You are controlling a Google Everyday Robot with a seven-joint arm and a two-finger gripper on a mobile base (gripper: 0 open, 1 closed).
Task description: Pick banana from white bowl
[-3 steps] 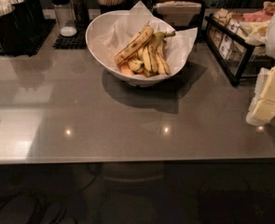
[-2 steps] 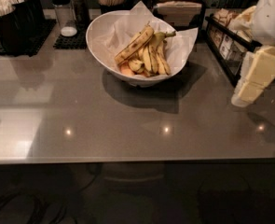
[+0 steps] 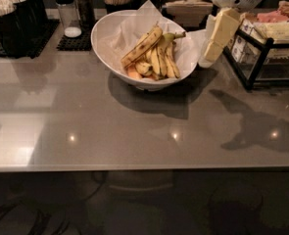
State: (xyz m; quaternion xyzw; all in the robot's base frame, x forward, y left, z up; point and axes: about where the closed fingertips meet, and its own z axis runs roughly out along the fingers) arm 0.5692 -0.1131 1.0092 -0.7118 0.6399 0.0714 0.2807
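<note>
Gray counter (image 3: 85,131); black caddy (image 3: 14,31) left; shakers (image 3: 69,13) behind; wire rack (image 3: 255,62) right.

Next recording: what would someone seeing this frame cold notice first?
The white bowl, paper-lined and heaped with spotted bananas, sits at the back centre of the grey counter. The gripper hangs just right of the bowl's rim, beside a black wire rack.

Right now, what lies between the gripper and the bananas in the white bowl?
In the camera view, only the paper-lined right rim of the white bowl separates the gripper, just right of it, from the bananas.
</note>
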